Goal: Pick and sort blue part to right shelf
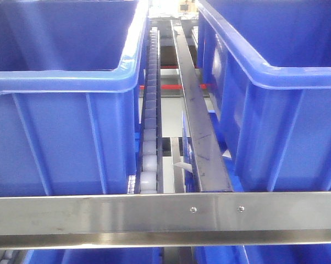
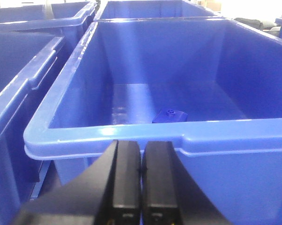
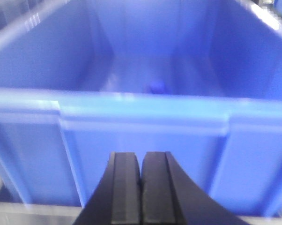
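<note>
Both claws are pressed together and empty, the left gripper (image 2: 141, 187) outside the near rim of its bin (image 2: 131, 136), at whose floor the blue part (image 2: 169, 115) lies, at one o'clock, while the right gripper (image 3: 141, 192) faces another bin (image 3: 141, 122), positioned seemingly for a reach-in.

No legible text or labels anywhere.

the left tool (image 2: 141, 187) is seen pressed closed, just before a blue bin (image 2: 131, 136); a blue part (image 2: 169, 116) lies inside, ahead.
</note>
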